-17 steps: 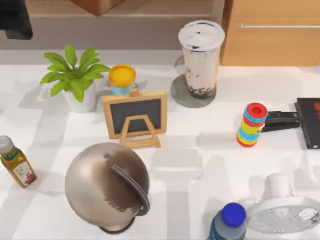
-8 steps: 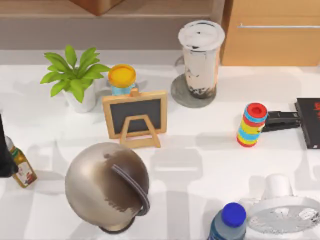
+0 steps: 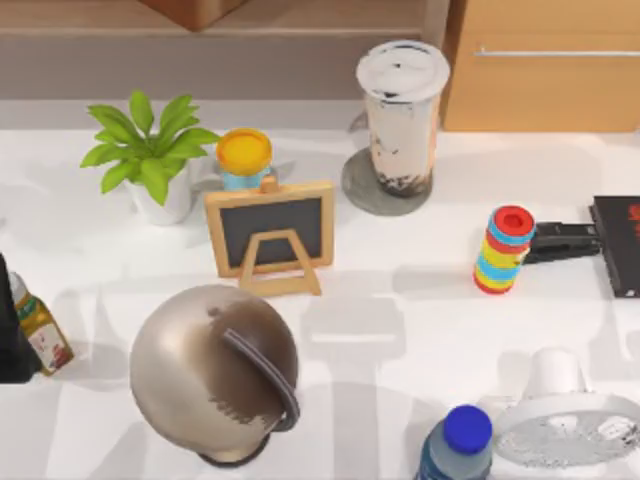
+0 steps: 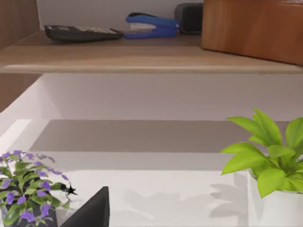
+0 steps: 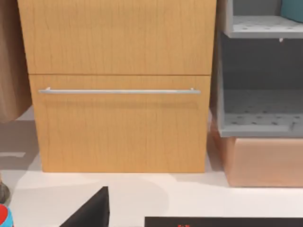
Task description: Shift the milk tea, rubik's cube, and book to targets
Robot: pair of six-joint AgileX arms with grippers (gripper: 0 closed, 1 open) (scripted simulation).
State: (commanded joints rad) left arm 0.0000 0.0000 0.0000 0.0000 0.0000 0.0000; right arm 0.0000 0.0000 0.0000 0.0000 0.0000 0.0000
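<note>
Your milk tea [image 3: 402, 115] stands upright at the back of the table, resting on the grey round disc [image 3: 362, 190], so by the look of it that part of the job is done. At the table's right edge lies the black slab with red marks [image 3: 620, 245], bare on top, with a black stapler [image 3: 560, 241] at its left side and a stack of coloured rings [image 3: 503, 250] just beside that.

The cube and the book are the steps left, and you need to find them before you reach for anything.

A dark part of your left arm [image 3: 12, 335] shows at the table's left edge, close against the small juice bottle [image 3: 38, 330]. I cannot tell how either gripper's fingers are set.

I judge the next move calls for care: lift that arm clear of the bottle so you do not tip it.
</note>
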